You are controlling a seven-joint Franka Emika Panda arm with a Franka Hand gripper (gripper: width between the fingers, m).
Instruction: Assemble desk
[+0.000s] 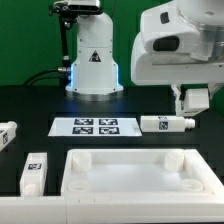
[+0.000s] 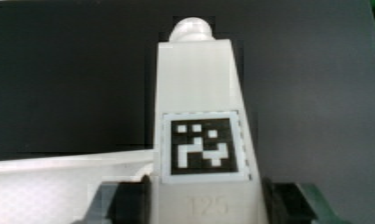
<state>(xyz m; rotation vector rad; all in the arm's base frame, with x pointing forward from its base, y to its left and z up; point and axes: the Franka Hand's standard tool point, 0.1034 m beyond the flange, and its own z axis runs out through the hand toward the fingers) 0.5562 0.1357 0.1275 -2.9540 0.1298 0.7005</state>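
Observation:
In the wrist view a white desk leg [image 2: 202, 100] with a black-and-white tag runs away from my gripper [image 2: 205, 206]. The dark fingers [image 2: 123, 203] press on both sides of its near end, so the gripper is shut on it. A round peg tops the leg's far end. In the exterior view this leg [image 1: 165, 123] is well above the black table, seen nearly end-on under the gripper [image 1: 191, 109] at the far right. The rimmed white tabletop [image 1: 80, 160] lies in front, and its corner [image 2: 51, 178] shows beside the held leg.
The marker board [image 1: 95, 126] lies between the robot base [image 1: 94, 62] and the tabletop. Two more legs lie at the exterior view's left, one by the edge [image 1: 6, 136] and one beside the tabletop [image 1: 33, 172].

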